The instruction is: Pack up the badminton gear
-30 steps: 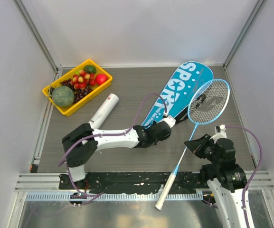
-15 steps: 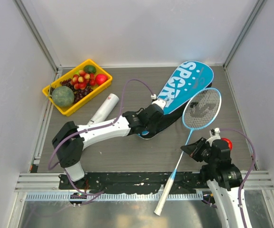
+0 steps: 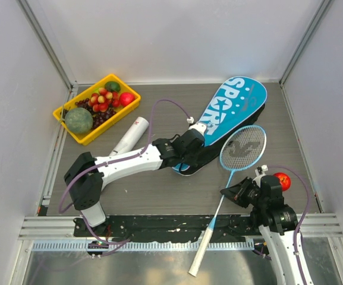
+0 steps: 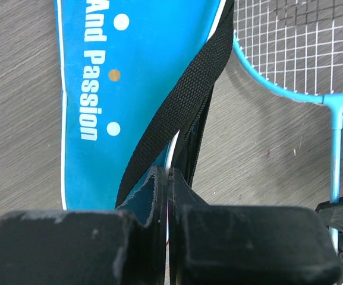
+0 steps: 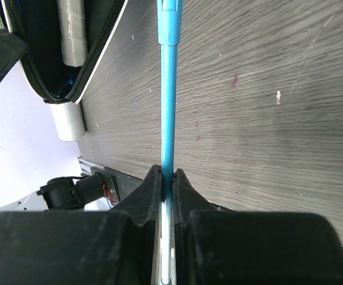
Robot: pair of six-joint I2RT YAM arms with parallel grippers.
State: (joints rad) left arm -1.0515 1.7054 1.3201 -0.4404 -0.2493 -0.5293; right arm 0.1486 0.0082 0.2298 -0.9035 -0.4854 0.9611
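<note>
The blue "SPORT" racket bag (image 3: 233, 107) lies at the back right, its narrow end unzipped and showing black inside. My left gripper (image 3: 194, 141) is shut on the bag's edge (image 4: 159, 178) beside its black strap (image 4: 183, 101). A white racket handle (image 5: 73, 35) shows inside the bag's mouth. A light-blue-framed racket (image 3: 242, 148) lies just right of the bag, its white handle (image 3: 200, 258) past the table's near edge. My right gripper (image 3: 229, 193) is shut on this racket's blue shaft (image 5: 169, 89). The long white tube (image 3: 129, 136) lies left of centre.
A yellow tray (image 3: 121, 115) of fruit stands at the back left. A loose red apple (image 3: 282, 180) sits right beside my right arm. The black rail (image 3: 159, 224) runs along the near edge, and grey walls close in both sides.
My right gripper has drawn the racket down and left, so its head has slid off the bag. My left gripper has moved up-left with the bag's edge, and the mouth now gapes.
</note>
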